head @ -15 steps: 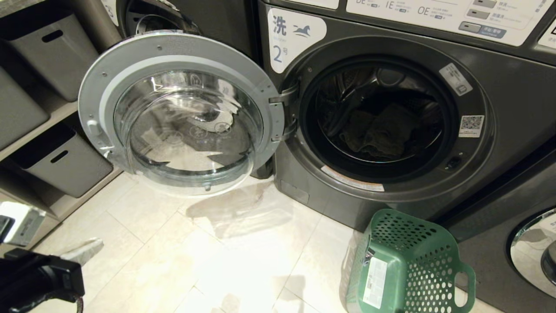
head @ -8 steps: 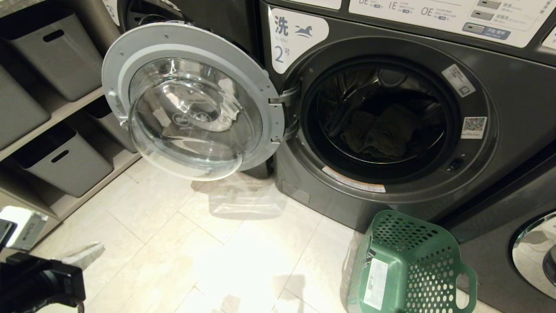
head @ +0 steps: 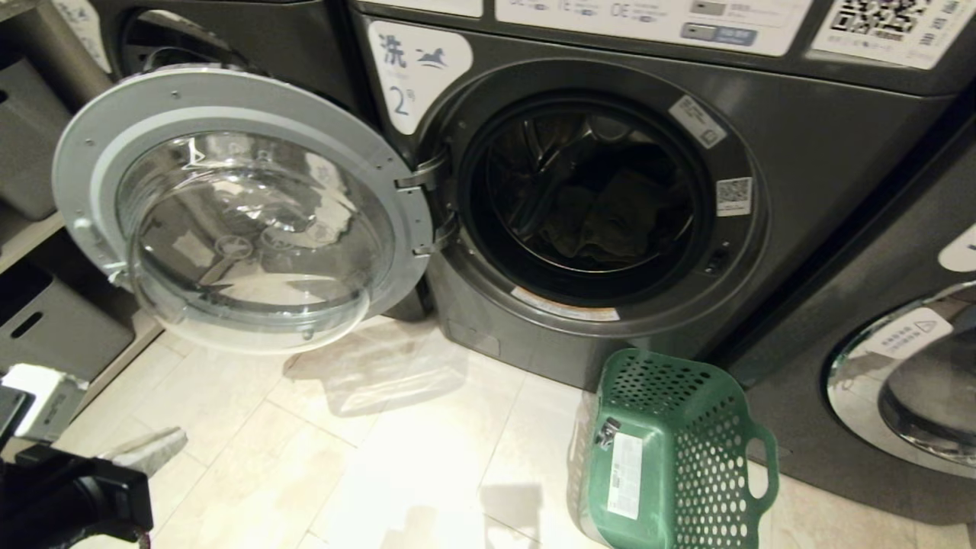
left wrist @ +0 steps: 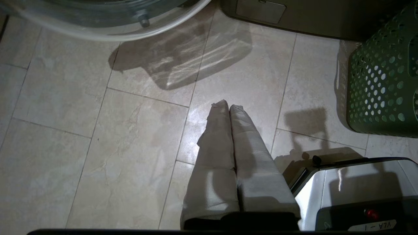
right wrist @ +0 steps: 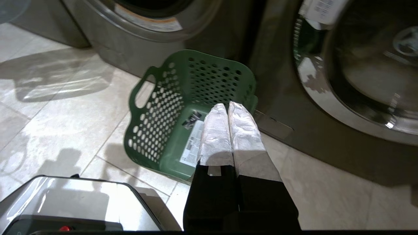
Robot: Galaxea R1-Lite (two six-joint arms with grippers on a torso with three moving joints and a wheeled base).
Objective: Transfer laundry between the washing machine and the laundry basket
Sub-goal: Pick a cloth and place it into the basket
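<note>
Door (head: 236, 206) swung back a little, camera shifted right.
Left hand (left wrist: 228, 107) pinched shut, empty; laundry (head: 598, 221) sits mid-frame in the washing machine (head: 801, 175).

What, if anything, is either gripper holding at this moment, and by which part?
Nothing is held. The left gripper and right gripper are both shut on nothing; the laundry lies in the washing machine.

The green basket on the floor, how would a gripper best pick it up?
Probably by the oval handle cutout in the laundry basket, coming from above on the side away from the open door. The basket stands upright, so that loop sticks out free, thin enough to pinch; the perforated walls offer no such edge.
</note>
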